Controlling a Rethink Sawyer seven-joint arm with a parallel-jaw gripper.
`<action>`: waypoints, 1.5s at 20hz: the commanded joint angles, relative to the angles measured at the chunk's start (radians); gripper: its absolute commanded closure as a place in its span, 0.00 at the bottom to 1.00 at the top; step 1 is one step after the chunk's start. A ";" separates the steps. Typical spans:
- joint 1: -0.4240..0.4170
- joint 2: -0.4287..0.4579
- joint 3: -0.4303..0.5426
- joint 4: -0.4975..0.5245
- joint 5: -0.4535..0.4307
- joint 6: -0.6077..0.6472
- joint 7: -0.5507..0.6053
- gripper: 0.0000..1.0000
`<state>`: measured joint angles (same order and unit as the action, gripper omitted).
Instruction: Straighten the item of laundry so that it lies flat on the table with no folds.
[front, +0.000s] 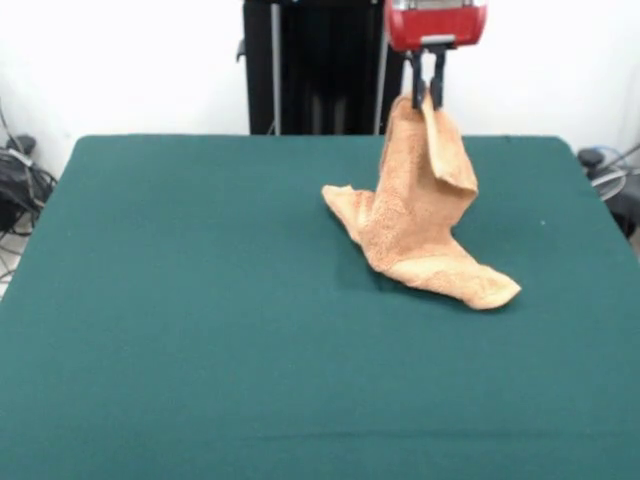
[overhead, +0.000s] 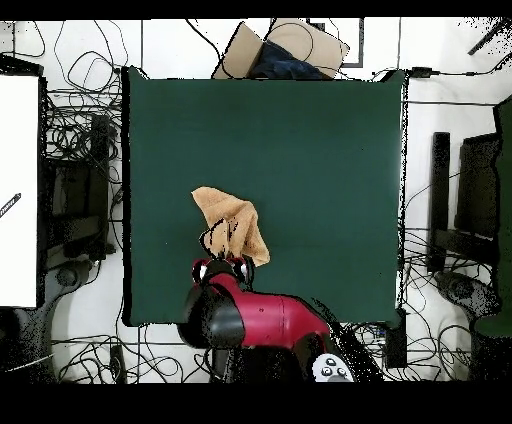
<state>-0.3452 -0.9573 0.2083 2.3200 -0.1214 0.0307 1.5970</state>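
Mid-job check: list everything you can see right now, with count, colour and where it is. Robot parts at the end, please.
towel: one, peach-orange, one corner lifted off the table, the rest trailing on the top, towards the robot's side of the table.
table: one, dark green top, fills most of the front view.
cardboard box: one, brown, on the floor past the table's far edge in the overhead view.
cables: many, dark, on the floor around the table.
arm: one, red and black, reaching over the table's edge on the robot's side.
tool: one, dark fingers under a red head, shut on the towel's top corner.
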 joint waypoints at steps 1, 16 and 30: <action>0.017 0.002 0.015 0.007 -0.036 0.067 0.111 1.00; 0.460 -0.356 -0.306 0.071 0.085 0.375 0.387 1.00; 0.768 -0.333 -0.480 0.011 0.120 0.441 0.601 1.00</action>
<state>0.3392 -1.2904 -0.1567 2.3482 -0.0437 0.3659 1.7941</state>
